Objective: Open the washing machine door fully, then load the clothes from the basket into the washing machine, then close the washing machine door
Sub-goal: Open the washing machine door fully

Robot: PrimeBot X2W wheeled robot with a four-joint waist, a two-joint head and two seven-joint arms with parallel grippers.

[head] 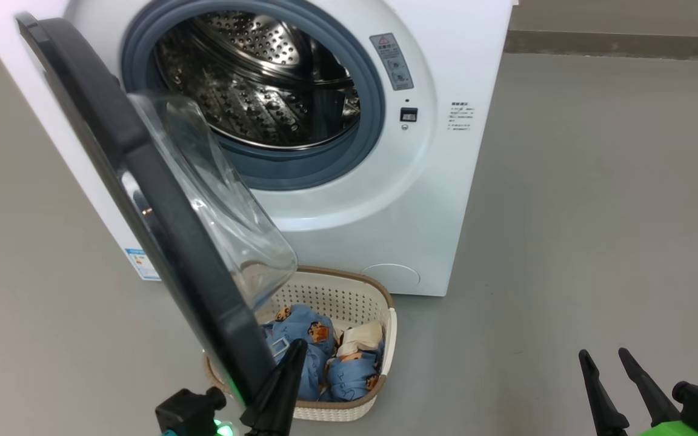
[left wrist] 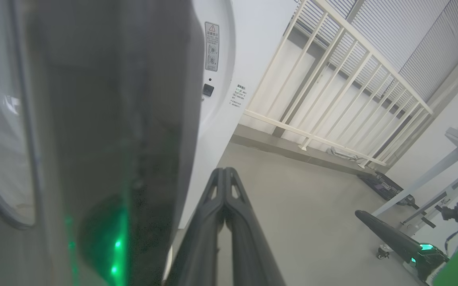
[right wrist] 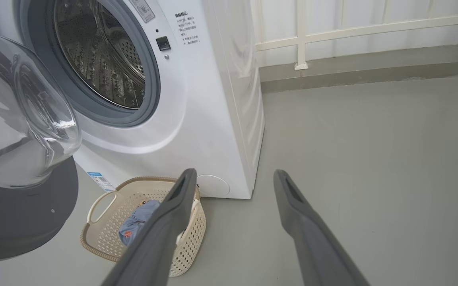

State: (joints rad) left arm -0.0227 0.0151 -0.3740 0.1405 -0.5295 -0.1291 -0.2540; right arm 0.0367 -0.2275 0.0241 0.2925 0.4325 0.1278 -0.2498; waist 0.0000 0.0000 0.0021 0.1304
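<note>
Washing machine (head: pixel 422 200) stands on grey floor (head: pixel 597 212), drum mouth exposed. Washing machine door (head: pixel 167 242) swung out on the robot's left, glass bowl hanging over the basket's far-left part. Basket (head: pixel 337 297) on the floor just before the machine's foot, clothes (head: pixel 306 330) bunched inside it. Left gripper (head: pixel 296 351) low by the door's bottom rim, jaws pressed together, tip just beside the black rim and above the clothes; contact with the rim unclear. Right gripper (head: pixel 604 357) well apart to the right over bare floor, jaws spread, holding nothing.
</note>
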